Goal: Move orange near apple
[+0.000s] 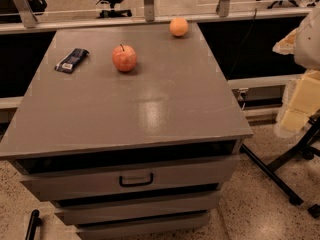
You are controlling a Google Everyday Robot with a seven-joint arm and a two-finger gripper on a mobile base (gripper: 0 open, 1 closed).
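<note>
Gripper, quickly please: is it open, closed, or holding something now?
Gripper: at the right edge of the view, off to the side of the cabinet; it is open. It holds neither the orange nor the apple.

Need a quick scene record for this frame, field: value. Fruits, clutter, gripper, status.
surface: grey drawer cabinet top
orange: near the back edge, right of centre
apple: stem up, front-left of the orange, not touching it
packet: dark blue, lying flat, left of the apple
gripper: at the right frame edge, off to the side of the cabinet, away from both fruits, holding nothing visible
status: orange not yet beside apple
</note>
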